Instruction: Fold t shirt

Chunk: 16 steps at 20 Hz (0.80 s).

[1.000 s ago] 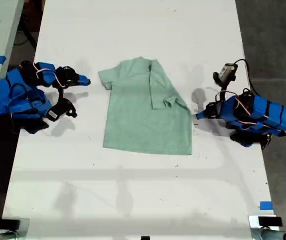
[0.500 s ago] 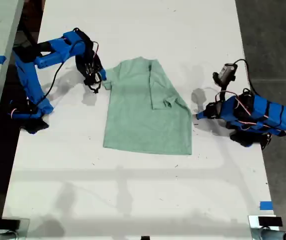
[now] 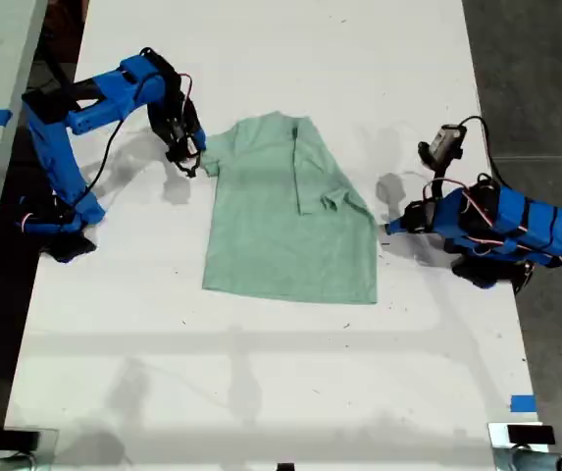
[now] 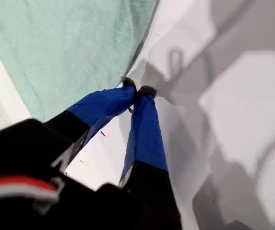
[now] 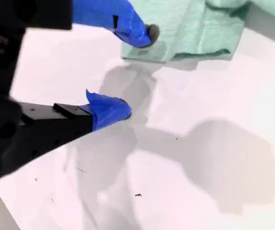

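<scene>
Since a second ago, your first gripper [image 3: 194,157] has swung from its folded rest to the t shirt [image 3: 281,221] sleeve, tips still apart at the hem. Your second gripper [image 5: 137,72] sits shut by the opposite edge. The thin, soft mint cloth lies mid-desk [image 3: 261,392], one sleeve folded inward.

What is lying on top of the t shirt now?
On the t shirt, one sleeve is folded over onto its front. No gripper rests on the cloth. Whatever is beneath the shirt stays hidden.
</scene>
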Tool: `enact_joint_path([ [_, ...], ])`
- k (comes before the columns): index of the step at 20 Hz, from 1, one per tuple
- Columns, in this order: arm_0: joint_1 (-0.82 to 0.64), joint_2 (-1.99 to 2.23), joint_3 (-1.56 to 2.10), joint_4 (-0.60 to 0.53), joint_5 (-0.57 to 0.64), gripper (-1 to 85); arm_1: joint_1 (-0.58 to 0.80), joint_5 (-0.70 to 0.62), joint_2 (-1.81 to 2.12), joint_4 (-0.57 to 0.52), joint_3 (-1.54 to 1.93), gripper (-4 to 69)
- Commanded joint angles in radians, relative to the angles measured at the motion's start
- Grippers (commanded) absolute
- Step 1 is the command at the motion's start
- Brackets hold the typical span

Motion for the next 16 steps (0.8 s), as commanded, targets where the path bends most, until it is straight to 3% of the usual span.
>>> enact_joint_path([
  [1, 0.028, -0.044, -0.147, -0.02, -0.017, 19.6, -0.006, -0.009, 0.006, -0.026, 0.041, 2.3],
  [4, 0.021, -0.192, -0.161, 0.002, -0.06, 9.1, -0.006, -0.011, 0.006, -0.026, 0.041, 2.3],
  [9, 0.072, -0.236, -0.17, -0.014, -0.067, 10.9, -0.006, -0.011, 0.006, -0.026, 0.041, 2.3],
  [11, 0.078, -0.242, -0.163, 0.003, -0.066, -0.3, -0.008, -0.011, 0.006, -0.026, 0.041, 2.3],
  [16, 0.037, -0.236, -0.075, 0.049, -0.058, -0.3, -0.008, -0.009, 0.006, -0.026, 0.041, 2.3],
])
